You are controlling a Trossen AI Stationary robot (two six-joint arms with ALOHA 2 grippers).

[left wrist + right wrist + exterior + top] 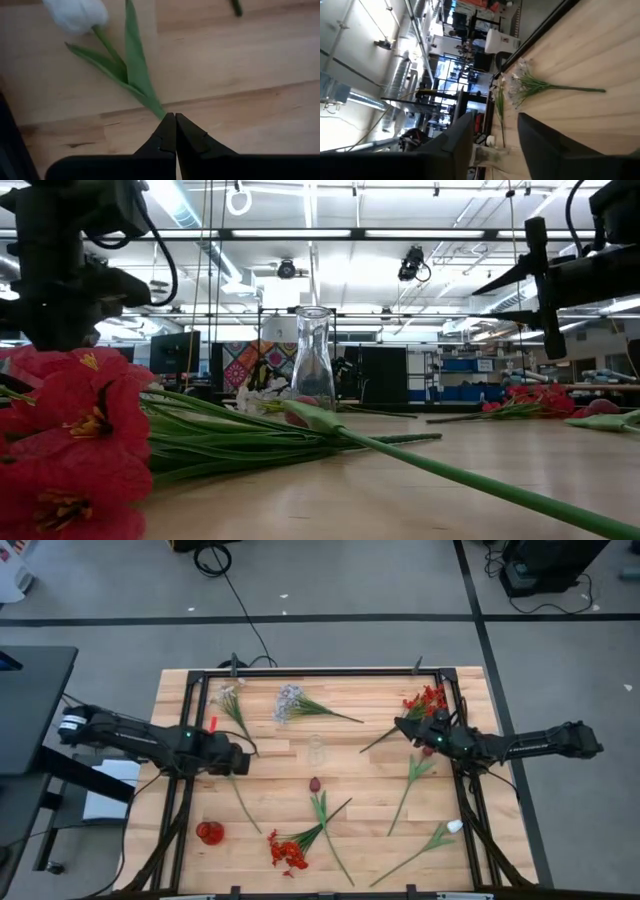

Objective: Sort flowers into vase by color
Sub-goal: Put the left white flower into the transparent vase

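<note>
High view: task barely begun, none sorted as far as seen. Clear vase [316,750] mid-table looks empty; red vase [209,832] near front-left edge too. Flowers all flat on table [260,790]: pale spray [290,703], red cluster [287,851], dark tulip bud [314,783], white tulip [454,826]. Right gripper [404,728] beside 2nd red cluster [426,699], fingers apart, holding nothing. Left gripper [245,757] closed, empty, over white tulip stem [131,75].
</note>
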